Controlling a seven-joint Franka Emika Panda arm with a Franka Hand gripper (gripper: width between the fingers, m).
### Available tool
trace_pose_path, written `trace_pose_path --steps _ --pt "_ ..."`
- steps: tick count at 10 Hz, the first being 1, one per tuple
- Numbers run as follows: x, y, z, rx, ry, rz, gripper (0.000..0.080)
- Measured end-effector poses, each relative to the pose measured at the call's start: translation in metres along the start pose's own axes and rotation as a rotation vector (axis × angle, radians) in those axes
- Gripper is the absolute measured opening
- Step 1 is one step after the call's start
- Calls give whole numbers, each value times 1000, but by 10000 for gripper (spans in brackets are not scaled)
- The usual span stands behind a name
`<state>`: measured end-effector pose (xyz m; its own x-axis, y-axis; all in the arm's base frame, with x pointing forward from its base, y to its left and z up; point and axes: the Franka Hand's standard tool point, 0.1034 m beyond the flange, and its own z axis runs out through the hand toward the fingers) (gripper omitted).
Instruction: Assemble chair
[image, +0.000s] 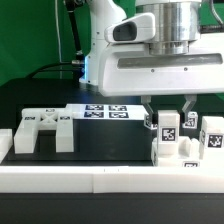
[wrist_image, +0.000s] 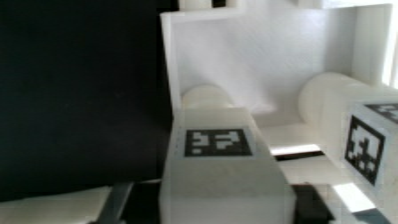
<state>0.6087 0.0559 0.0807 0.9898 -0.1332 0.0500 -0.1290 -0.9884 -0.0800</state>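
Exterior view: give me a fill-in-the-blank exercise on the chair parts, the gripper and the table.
1. The gripper hangs over a white block whose front bears a black-and-white square ____.
2. The notched frame lies toward the exterior view's ____.
3. The marker board lies flat on a tabletop whose colour is ____.

Missing words: tag; left; black.

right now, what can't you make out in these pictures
- exterior view: whether the gripper actually grips the tagged chair part; too small to tell
- exterior view: its base, hidden behind the front rail
- wrist view: second tagged part, cut off by the edge, blurred
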Motion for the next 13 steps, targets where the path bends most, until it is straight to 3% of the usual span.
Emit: trace_pose_path --steps 2,10,13 --pt "0 1 0 0 0 94 289" --pt "1 1 1 9 -3 929 291" --pt "2 -2 2 13 8 1102 291"
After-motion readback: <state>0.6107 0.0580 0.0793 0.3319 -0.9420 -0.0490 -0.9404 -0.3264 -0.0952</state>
